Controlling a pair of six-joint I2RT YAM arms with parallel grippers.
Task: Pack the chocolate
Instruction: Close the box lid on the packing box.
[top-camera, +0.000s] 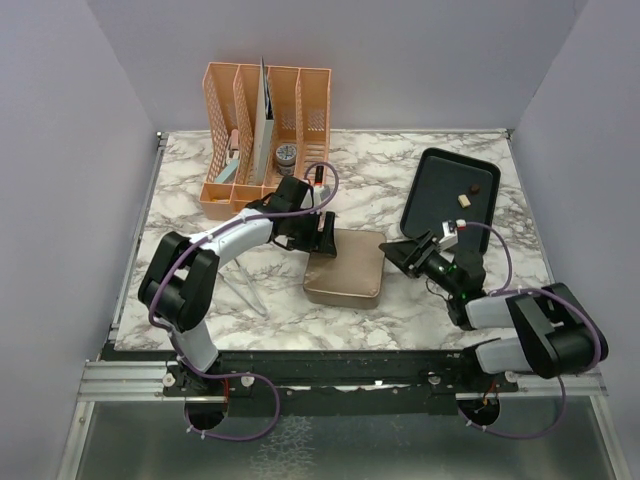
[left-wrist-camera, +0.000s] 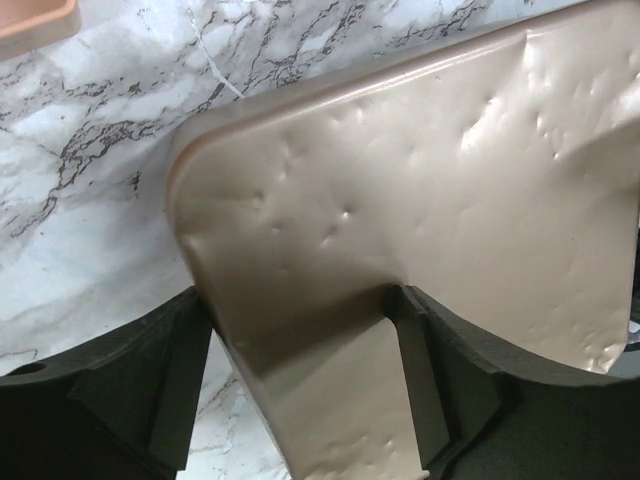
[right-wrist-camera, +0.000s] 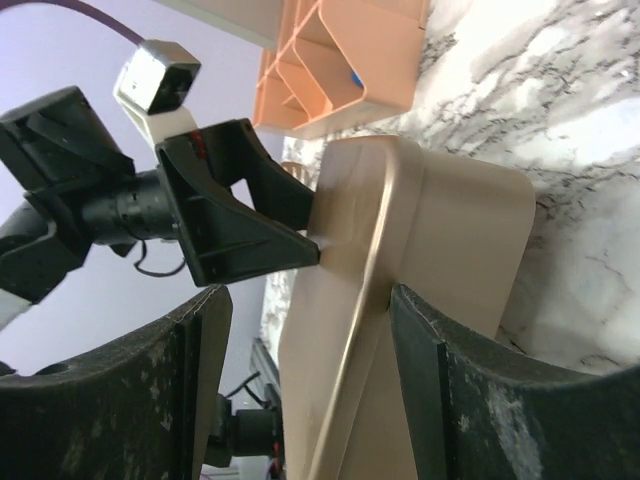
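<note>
The square gold tin (top-camera: 345, 268) lies shut on the marble table, mid-front. My left gripper (top-camera: 318, 238) is at its far left corner. In the left wrist view, that gripper (left-wrist-camera: 305, 300) is open and straddles the tin (left-wrist-camera: 400, 180), with marble showing beside one finger. My right gripper (top-camera: 408, 252) is at the tin's right edge, turned on its side. In the right wrist view it (right-wrist-camera: 308, 300) is open around the tin's edge (right-wrist-camera: 440, 230), with a gap at one finger. Two chocolate pieces, one cream (top-camera: 465, 199) and one dark (top-camera: 477, 186), lie on the black tray (top-camera: 432, 205).
An orange file organiser (top-camera: 265, 130) stands at the back left, holding papers and a small round container (top-camera: 286, 154). It also shows in the right wrist view (right-wrist-camera: 350, 60). The black tray sits at the back right, tilted toward the table's corner.
</note>
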